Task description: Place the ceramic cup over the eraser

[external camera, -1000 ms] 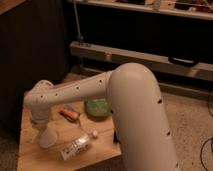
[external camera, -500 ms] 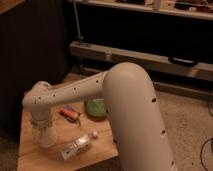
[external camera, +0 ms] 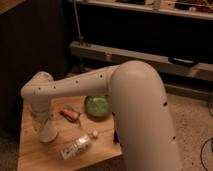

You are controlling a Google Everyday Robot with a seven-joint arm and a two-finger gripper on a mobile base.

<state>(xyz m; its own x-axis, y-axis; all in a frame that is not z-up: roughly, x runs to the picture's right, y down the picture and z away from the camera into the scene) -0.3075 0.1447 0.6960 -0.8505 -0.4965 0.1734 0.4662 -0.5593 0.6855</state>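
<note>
The white ceramic cup [external camera: 48, 133] is held in my gripper just above the left of the small wooden table [external camera: 35, 157]. My gripper [external camera: 42, 121] points straight down at the cup from above, at its top; the wrist hides how it meets the cup. A small dark block [external camera: 116, 135] shows at the table's right edge, half hidden by my upper arm; it looks like the eraser. It lies well to the right of the cup.
A green bowl [external camera: 97, 106] sits at the table's back middle. An orange-and-grey oblong object [external camera: 70, 113] lies left of it. A clear plastic bottle [external camera: 75, 146] lies on its side in front. My bulky arm [external camera: 140, 115] covers the table's right side. A dark shelf stands behind.
The arm has shifted only slightly. The gripper and the cup stay at the table's left.
</note>
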